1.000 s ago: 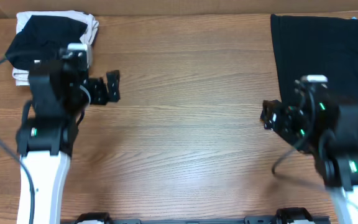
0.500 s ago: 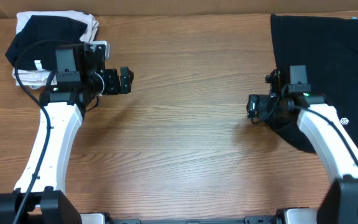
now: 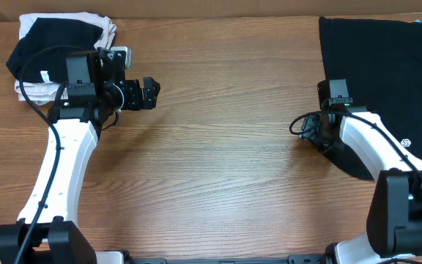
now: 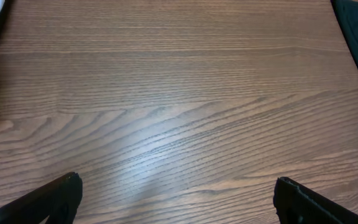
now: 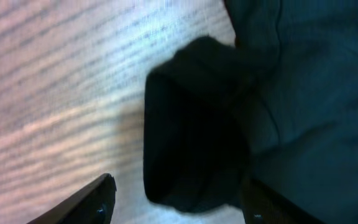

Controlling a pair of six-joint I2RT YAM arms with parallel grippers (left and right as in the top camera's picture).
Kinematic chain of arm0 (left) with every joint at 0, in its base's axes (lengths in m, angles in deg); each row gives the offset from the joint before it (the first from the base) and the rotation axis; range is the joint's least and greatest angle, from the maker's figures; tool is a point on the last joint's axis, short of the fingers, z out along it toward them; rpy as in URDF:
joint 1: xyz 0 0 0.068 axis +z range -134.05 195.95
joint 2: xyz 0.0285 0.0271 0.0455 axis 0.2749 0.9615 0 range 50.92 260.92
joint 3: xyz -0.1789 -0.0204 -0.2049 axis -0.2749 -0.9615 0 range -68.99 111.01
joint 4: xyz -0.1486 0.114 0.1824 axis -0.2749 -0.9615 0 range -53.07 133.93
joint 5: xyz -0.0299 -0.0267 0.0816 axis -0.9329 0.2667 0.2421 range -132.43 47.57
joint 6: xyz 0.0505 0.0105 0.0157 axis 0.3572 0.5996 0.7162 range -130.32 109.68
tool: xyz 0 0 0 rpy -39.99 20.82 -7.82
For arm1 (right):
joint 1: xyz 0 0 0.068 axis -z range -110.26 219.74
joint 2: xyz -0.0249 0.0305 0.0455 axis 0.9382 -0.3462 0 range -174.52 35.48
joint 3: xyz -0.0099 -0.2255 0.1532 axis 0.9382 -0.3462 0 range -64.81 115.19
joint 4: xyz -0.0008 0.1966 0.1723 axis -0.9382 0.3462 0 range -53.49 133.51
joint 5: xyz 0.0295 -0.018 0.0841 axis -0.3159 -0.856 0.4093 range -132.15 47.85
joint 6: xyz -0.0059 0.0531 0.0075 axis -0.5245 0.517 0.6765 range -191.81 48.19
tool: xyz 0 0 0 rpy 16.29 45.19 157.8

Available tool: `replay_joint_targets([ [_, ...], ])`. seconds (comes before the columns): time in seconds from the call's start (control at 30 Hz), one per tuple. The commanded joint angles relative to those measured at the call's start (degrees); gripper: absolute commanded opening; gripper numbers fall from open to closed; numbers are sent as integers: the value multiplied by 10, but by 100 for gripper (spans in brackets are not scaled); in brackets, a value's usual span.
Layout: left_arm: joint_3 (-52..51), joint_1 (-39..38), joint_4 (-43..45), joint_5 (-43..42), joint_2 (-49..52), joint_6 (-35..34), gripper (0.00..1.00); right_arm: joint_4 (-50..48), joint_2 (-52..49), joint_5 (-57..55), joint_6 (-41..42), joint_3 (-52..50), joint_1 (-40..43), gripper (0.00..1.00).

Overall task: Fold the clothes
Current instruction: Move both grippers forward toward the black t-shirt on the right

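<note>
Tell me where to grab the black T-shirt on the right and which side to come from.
Grip the bunched fold at the edge of the black T-shirt, coming from the middle of the table. That lump sticks out over the wood and looks thicker than the flat cloth, so fingers can probably straddle it; the right gripper brackets it, jaws closing.

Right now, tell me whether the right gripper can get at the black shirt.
Probably yes. The right gripper sits at the black shirt's left edge, and the wrist view shows a bunched fold of it between the closing fingers, with only bare table beside it and nothing in the way.
</note>
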Motion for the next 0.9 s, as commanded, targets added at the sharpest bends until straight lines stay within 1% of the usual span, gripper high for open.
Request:
replay_joint_targets([
  [0.0,12,-4,-5,-10,5,13,100,-20,-7,-15,17,-10,2,67],
  [0.33,12,-4,-13,-10,5,13,100,-76,-8,-15,17,-45,2,61],
  [0.57,12,-4,-17,-10,5,13,100,-61,-8,-15,19,-60,2,53],
  [0.67,12,-4,-17,-10,5,13,100,-56,-8,-15,19,-63,2,46],
  [0.73,12,-4,-17,-10,5,13,100,-57,-8,-15,19,-64,2,40],
  [0.83,12,-4,-17,-10,5,13,99,-64,-8,-15,19,-65,2,28],
  [0.87,12,-4,-17,-10,5,13,97,-68,-8,-17,19,-66,2,23],
])
